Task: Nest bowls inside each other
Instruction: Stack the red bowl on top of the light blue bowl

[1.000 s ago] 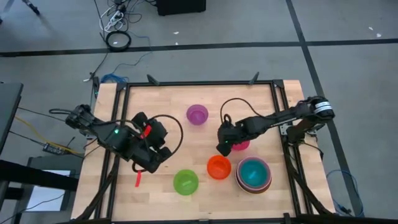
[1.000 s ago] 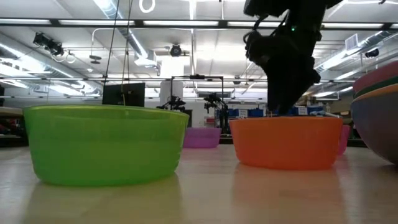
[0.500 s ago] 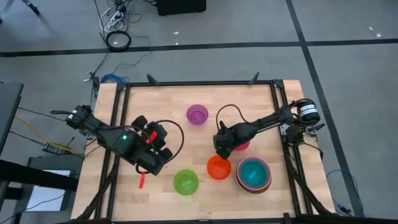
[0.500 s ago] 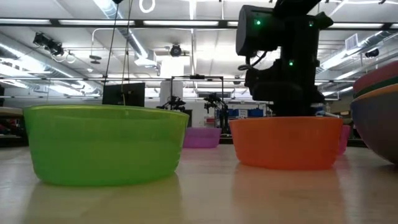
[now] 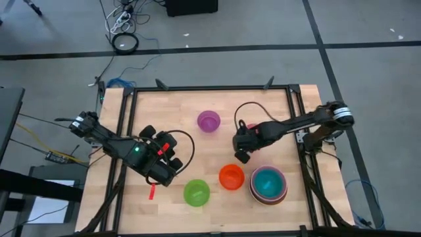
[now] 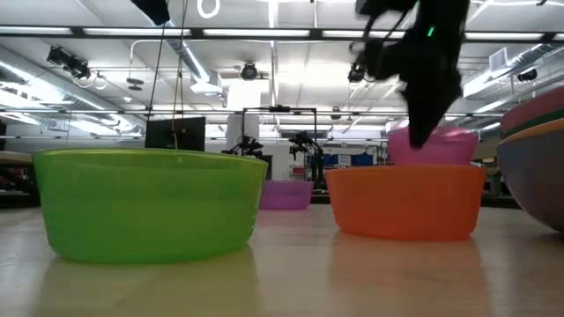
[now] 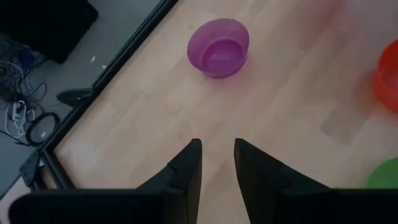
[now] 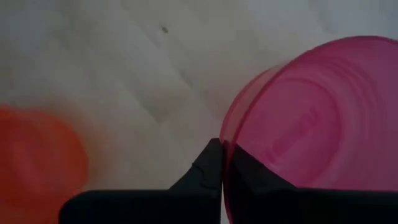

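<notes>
Right gripper [image 8: 222, 163] pinching the magenta bowl's [image 8: 298, 118] rim
It is holding that bowl lifted off the table [image 5: 164, 108], just beyond the orange bowl [image 5: 231, 176]. The left gripper [image 7: 216, 163] is hovering, fingers slightly apart and empty, near the green bowl [image 5: 196, 192].

The right tool [image 5: 241, 157] is now pinching the rim of the magenta bowl [image 8: 298, 118], where a second ago its fingers were spread over that bowl, and it is lifting the bowl off the table [image 5: 197, 145], so that in the low view the bowl is showing above the orange bowl [image 6: 405, 201] instead of peeking out low behind it. The left tool [image 5: 168, 172] is sinking a little toward the table, staying almost in the same place in the high view.
</notes>
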You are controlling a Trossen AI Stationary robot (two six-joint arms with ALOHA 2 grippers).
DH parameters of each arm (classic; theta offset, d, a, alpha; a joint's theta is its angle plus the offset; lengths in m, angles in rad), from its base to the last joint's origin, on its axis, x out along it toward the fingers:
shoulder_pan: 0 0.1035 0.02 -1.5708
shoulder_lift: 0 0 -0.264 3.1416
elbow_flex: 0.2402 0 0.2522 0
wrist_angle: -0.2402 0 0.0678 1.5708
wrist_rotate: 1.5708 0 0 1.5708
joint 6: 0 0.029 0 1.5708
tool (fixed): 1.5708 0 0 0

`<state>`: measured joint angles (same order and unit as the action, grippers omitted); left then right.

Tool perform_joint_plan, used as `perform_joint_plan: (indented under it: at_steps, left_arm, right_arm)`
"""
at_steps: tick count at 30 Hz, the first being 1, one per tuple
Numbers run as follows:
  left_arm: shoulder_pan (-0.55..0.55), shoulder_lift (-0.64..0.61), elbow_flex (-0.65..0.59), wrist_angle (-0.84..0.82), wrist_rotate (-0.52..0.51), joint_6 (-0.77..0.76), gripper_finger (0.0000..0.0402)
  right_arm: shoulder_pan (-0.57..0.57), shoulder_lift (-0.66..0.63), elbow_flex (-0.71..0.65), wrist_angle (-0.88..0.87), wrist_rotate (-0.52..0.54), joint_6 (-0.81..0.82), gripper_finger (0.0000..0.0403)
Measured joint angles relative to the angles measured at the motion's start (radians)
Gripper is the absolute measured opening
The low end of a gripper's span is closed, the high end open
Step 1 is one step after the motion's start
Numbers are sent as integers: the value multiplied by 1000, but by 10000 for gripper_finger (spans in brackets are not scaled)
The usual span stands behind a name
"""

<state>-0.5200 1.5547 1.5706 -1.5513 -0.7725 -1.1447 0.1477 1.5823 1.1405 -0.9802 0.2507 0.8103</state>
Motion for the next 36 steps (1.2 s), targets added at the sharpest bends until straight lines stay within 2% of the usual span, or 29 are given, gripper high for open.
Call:
perform_joint_plan:
  at_steps: [6,11,17,25,28,36]
  left_arm:
    - [0,0,-6,15,3,0,103]
    - [0,0,-6,21,3,0,103]
    - [0,0,-6,46,3,0,103]
    - [0,1,-6,74,4,3,103]
    - [0,1,-6,76,4,3,103]
    - [0,1,-6,84,5,7,104]
  right_arm:
    - [120,-136,130,-156,27,28,1]
    - [283,-205,195,-165,-99,104,0]
    - [470,-231,210,-155,-212,240,0]
    - [580,-200,204,-137,-203,335,4]
    - [585,-192,204,-133,-193,352,25]
    - [584,-193,204,-139,-188,391,117]
